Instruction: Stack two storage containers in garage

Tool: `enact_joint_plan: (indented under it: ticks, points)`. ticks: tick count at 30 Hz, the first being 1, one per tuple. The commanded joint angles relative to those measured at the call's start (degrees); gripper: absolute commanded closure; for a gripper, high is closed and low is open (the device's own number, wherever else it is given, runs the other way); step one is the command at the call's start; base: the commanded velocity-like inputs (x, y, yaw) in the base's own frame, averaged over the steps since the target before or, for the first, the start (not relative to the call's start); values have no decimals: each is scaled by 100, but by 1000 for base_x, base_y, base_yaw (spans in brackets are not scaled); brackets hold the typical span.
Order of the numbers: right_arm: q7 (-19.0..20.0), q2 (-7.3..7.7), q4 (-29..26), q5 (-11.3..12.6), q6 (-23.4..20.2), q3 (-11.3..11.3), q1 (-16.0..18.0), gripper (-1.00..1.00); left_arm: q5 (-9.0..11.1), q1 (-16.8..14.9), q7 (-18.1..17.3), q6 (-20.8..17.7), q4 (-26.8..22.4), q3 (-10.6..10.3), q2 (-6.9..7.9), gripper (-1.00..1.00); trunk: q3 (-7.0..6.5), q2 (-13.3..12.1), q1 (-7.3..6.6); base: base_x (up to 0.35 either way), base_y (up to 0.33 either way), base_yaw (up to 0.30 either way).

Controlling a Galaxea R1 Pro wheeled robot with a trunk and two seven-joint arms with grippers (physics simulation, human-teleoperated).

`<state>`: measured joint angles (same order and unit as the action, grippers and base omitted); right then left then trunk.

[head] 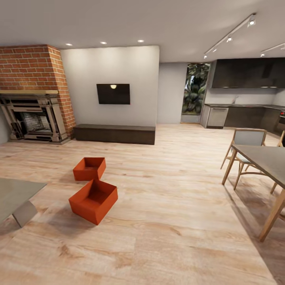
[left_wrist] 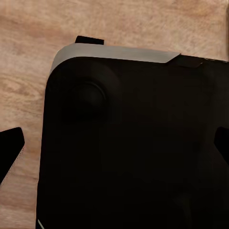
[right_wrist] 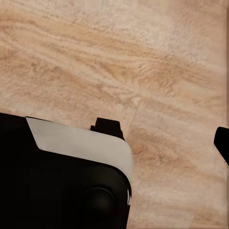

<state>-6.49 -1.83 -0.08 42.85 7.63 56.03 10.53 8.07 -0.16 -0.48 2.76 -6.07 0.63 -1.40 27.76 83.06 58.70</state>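
You are in the living room with both bins standing on the wood plank floor (head: 166, 206) ahead and to your left: two orange-red bins, the nearer bin (head: 94, 200) turned at an angle and the farther bin (head: 90, 168) just beyond it, close together, perhaps touching at a corner. Neither is lifted, so the whole carry to the garage is ahead of you. The glass-topped table (head: 16, 194) sits just beside the nearer bin, and in my judgement its corner is what an arm or the base could clip as you close in. One dining table (head: 265, 164) and two chairs, the nearer chair (head: 246, 144) and one at the frame's edge, narrow your right. The wrist views look down over the robot's dark base (left_wrist: 129, 143) at the planks; from them I cannot tell whether either gripper is spread or pressed together.
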Motion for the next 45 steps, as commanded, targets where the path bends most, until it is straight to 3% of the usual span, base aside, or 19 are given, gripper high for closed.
enact_joint_plan:
  ticks: [1,36,45]
  points:
    - [-19,-1,0,46,11,48,2,-100,45,-2,-5,14,1,5,-1,-100,5,2,3,322,0,0]
    - [-21,-1,-1,72,14,34,2,-100,37,-2,-5,27,1,15,3,-100,5,2,3,319,-44,0]
    - [-21,-1,-1,92,19,31,2,-100,41,-2,-5,32,-6,25,8,-100,5,2,3,76,-14,-116]
